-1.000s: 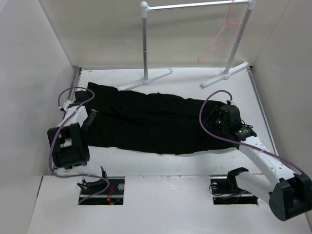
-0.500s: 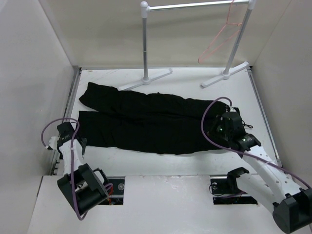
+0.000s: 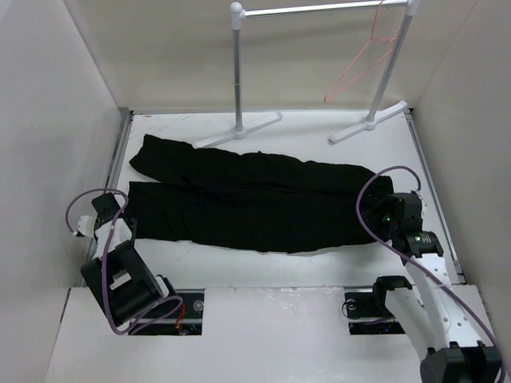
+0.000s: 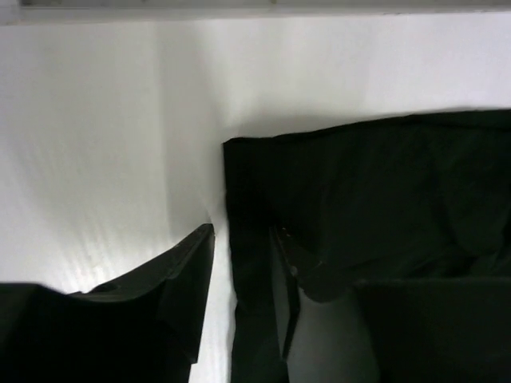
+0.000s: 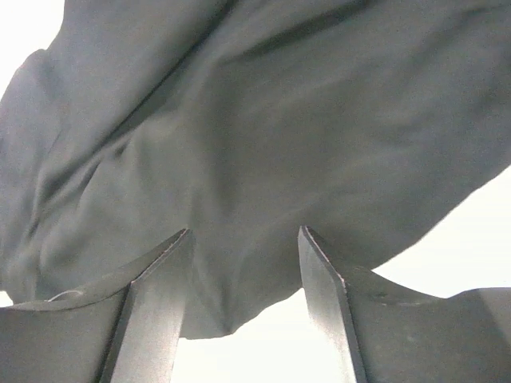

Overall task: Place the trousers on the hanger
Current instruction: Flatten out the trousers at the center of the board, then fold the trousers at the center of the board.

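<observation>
Black trousers (image 3: 239, 199) lay flat across the desk (image 3: 319, 132), well apart from the hanger (image 3: 359, 68) hung on the far-right rack (image 3: 238, 72). The left gripper (image 4: 241, 231) straddled a cuff edge and the right gripper (image 5: 244, 231) faced the waist end, both spread apart and empty, seemingly poised to lift each end.

Left gripper (image 4: 241, 233) hangs low on the left side, jaws parted; right gripper (image 5: 245, 231) hangs low on the right, jaws wide apart.

The left gripper (image 3: 109, 209) has drawn back off the plain black soft fabric trousers (image 3: 247, 199) to their near-left corner; the right gripper (image 3: 389, 209) has slid rightward to their end.
</observation>
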Available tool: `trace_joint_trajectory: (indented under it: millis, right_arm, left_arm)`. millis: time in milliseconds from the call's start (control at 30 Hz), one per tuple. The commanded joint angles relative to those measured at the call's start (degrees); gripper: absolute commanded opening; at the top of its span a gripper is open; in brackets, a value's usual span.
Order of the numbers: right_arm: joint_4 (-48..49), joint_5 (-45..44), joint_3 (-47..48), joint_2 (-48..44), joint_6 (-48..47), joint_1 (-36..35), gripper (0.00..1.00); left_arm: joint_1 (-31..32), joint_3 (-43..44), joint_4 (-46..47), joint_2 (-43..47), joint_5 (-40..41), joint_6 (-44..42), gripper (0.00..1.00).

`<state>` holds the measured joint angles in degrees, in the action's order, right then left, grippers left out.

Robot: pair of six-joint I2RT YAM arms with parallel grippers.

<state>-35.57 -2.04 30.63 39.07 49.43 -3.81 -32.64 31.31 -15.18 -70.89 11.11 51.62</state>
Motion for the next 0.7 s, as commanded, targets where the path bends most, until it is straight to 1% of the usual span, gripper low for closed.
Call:
trace_joint_trajectory:
  millis: [0, 67, 167, 267, 333, 400, 500, 567, 667]
  right_arm:
    - [-5.37, -4.45, 0.66, 0.74, 3.21, 6.82, 0.59]
    - [-7.40, -5.77, 1.01, 1.53, 3.65, 10.35, 0.59]
    - [-9.95, -9.90, 2.06, 4.16, 4.44, 12.12, 0.58]
    - [-11.18, -17.70, 2.50, 7.24, 4.71, 13.96, 0.55]
    - [-9.88, -20.53, 2.42, 9.96, 5.93, 14.41, 0.50]
    - [-6.89, -20.90, 2.06, 12.60, 6.29, 14.41, 0.44]
    - [-5.48, -20.37, 1.97, 15.15, 6.64, 14.06, 0.41]
    - [-4.43, -19.93, 2.06, 15.77, 6.38, 13.70, 0.36]
    - [-0.30, -18.70, 0.75, 16.13, 4.72, 13.79, 0.21]
  left_arm:
    - [1.57, -1.86, 2.25, -3.29, -0.13, 3.49, 0.28]
    - [1.84, -2.04, 3.14, -2.59, 0.05, 4.63, 0.21]
    - [1.84, -1.43, 1.91, -1.18, -0.04, 5.42, 0.12]
    - [2.80, -0.55, 0.86, -0.21, 0.49, 5.86, 0.09]
    - [4.03, -0.02, 0.15, -0.56, 0.49, 7.35, 0.08]
    - [5.78, 0.07, 0.32, -1.00, 0.58, 9.11, 0.07]
    - [7.37, 0.77, 0.06, -1.53, 0.66, 10.43, 0.05]
    - [7.90, 1.29, -0.11, -1.44, 0.84, 10.87, 0.03]
    - [8.25, 2.52, -1.25, -0.74, 1.54, 10.88, 0.01]
